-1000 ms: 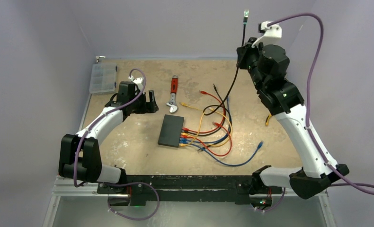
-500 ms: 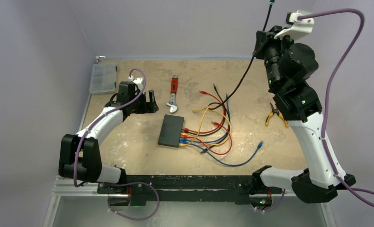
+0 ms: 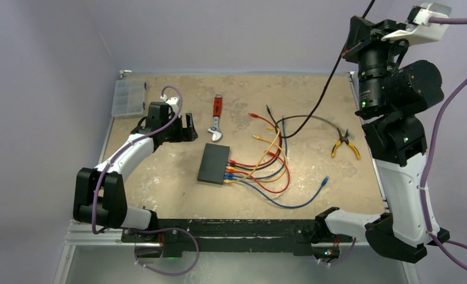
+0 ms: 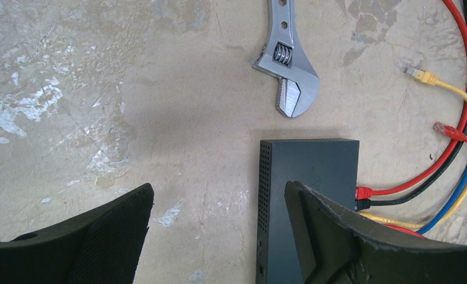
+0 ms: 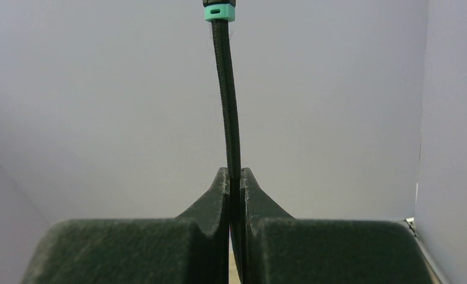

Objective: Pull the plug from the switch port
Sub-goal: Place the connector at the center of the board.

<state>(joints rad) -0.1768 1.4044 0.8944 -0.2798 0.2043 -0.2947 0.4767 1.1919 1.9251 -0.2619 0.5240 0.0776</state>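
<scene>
The black switch (image 3: 213, 163) lies flat mid-table, with red, black, yellow and blue plugs (image 3: 230, 170) in the ports on its right edge. High above the table's right side, my right gripper (image 3: 355, 35) is shut on a black cable (image 3: 320, 97). In the right wrist view that cable (image 5: 226, 89) rises from between the closed tips (image 5: 234, 174) to a teal-collared plug (image 5: 219, 8) at the top edge, free in the air. My left gripper (image 3: 191, 128) hangs open just left of the switch (image 4: 314, 171). Bare table and the switch's left edge show between the left gripper's (image 4: 218, 188) fingers.
An adjustable wrench (image 3: 217, 118) with a red handle lies behind the switch. Yellow-handled pliers (image 3: 344, 144) lie at the right. A clear compartment box (image 3: 128, 97) sits at the far left corner. Loose red, yellow and blue cables (image 3: 278, 177) loop right of the switch.
My right arm has risen and swung to the right, carrying the black cable with its plug out of the top view and uncovering the pliers. The left arm has not moved.
</scene>
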